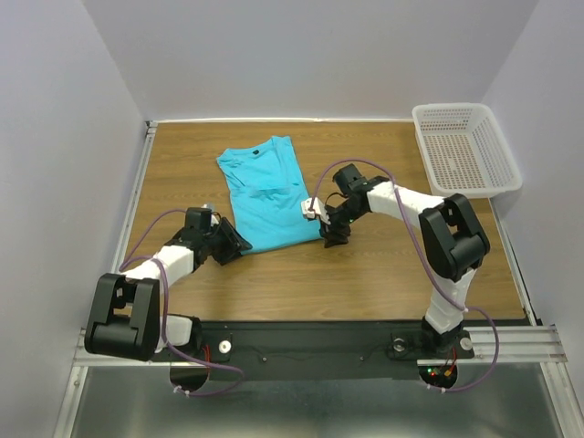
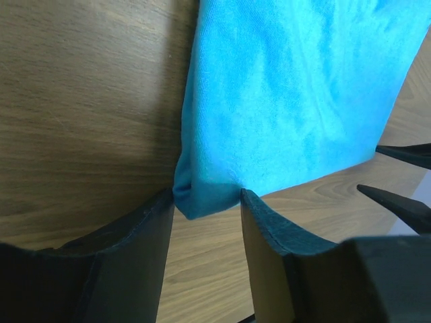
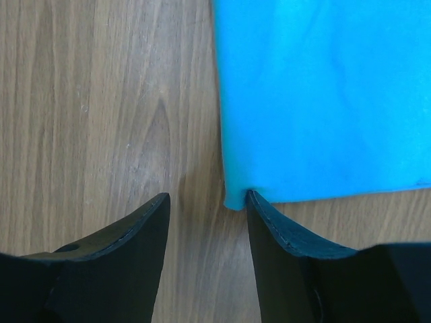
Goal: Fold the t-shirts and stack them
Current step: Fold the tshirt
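Nearest me in the overhead view is the black rail [image 1: 310, 339] that carries both arms, at 6 o'clock. Beyond it the wooden table [image 1: 383, 274] fills the floor of the cell.

On the table the turquoise t-shirt [image 1: 269, 196] lies flat, just left of the middle. It is spread out unfolded, with the collar toward 12 o'clock and the hem toward 6. The white mesh basket [image 1: 461, 155] sits at the table's 2 o'clock corner, well apart from the shirt.

My left gripper [image 1: 243, 246] is down at the shirt's 7 o'clock corner. Through its wrist camera I see the jaws partway apart and astride that corner. The cloth lies on the wood between the two fingers [image 2: 128, 256] and reaches both, but I would not call it clamped.

My right gripper [image 1: 333, 239] is at the 5 o'clock corner, its jaws about as far apart. The tip of the corner just touches one finger [image 3: 289, 242]. The other finger [image 3: 114, 249] stands over bare wood, clear of the cloth.
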{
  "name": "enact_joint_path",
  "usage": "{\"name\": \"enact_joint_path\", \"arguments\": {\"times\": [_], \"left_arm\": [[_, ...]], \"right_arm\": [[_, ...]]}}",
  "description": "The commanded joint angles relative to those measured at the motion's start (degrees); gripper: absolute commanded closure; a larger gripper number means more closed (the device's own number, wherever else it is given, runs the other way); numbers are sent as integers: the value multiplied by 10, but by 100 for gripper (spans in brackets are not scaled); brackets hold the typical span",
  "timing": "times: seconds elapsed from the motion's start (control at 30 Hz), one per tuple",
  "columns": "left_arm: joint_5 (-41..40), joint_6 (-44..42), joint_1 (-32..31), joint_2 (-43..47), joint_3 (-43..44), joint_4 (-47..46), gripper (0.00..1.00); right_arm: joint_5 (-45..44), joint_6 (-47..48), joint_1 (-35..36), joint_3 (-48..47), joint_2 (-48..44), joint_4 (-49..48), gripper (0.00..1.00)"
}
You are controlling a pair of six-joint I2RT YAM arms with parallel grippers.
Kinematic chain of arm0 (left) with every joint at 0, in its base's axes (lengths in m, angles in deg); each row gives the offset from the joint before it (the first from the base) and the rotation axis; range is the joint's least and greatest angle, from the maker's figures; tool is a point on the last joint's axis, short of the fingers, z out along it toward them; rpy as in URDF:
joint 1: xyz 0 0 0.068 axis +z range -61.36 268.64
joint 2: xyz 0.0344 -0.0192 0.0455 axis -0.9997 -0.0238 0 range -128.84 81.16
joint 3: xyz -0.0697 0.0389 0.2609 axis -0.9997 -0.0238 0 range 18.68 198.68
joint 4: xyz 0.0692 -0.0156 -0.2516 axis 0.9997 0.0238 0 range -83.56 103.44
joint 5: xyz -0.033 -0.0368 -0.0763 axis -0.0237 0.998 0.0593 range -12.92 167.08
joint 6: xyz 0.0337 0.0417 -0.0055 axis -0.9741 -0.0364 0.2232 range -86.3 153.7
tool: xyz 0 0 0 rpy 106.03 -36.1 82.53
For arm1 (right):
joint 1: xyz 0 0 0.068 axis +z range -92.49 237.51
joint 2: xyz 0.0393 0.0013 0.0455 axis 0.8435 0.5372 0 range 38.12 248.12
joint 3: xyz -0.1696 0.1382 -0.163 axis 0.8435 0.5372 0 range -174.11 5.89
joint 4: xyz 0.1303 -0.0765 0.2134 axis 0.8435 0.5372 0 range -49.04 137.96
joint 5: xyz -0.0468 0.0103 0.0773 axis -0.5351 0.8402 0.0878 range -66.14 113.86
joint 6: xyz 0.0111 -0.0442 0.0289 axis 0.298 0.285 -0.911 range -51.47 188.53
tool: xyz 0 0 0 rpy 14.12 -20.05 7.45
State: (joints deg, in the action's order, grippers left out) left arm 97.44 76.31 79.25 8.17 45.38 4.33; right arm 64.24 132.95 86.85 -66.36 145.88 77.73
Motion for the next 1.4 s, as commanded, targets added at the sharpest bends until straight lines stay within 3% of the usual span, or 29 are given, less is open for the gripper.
{"name": "enact_joint_path", "arguments": {"times": [0.0, 0.13, 0.27, 0.37, 0.53, 0.63, 0.77, 0.8, 0.9, 1.03, 1.2, 1.37], "left_arm": [[4, 0, -4, -10, -8, -25, 47], [7, -2, -4, -17, -8, -29, 50], [11, -6, -4, -16, -10, -33, 58], [13, -8, -4, -16, -11, -35, 70], [19, -8, -4, -17, -11, -38, 76], [26, -10, -4, -18, -9, -37, 79], [34, -11, -4, -6, -12, -28, 92], [37, -11, -4, 5, -13, -25, 97], [49, -10, -4, 39, -17, -3, 99], [64, 4, -4, 104, -23, 39, 100], [92, 31, -5, 209, -40, 111, 100], [122, 61, -4, 306, -43, 189, 100]], "right_arm": [[-7, 6, 13, -30, 14, -11, 45], [-11, 2, 15, -47, 23, -10, 46], [-17, 0, 15, -51, 25, -12, 46], [-19, -4, 16, -54, 35, -12, 46], [-26, -5, 23, -54, 51, -14, 49], [-30, -7, 26, -49, 55, -14, 58], [-38, -11, 26, -41, 54, -17, 78], [-41, -12, 26, -39, 49, -18, 86], [-47, -23, 26, -27, 25, -20, 99], [-36, -65, 26, -9, -32, -9, 99], [19, -47, 26, 21, -114, 61, 99], [49, -106, 27, 36, -185, 73, 99]]}}
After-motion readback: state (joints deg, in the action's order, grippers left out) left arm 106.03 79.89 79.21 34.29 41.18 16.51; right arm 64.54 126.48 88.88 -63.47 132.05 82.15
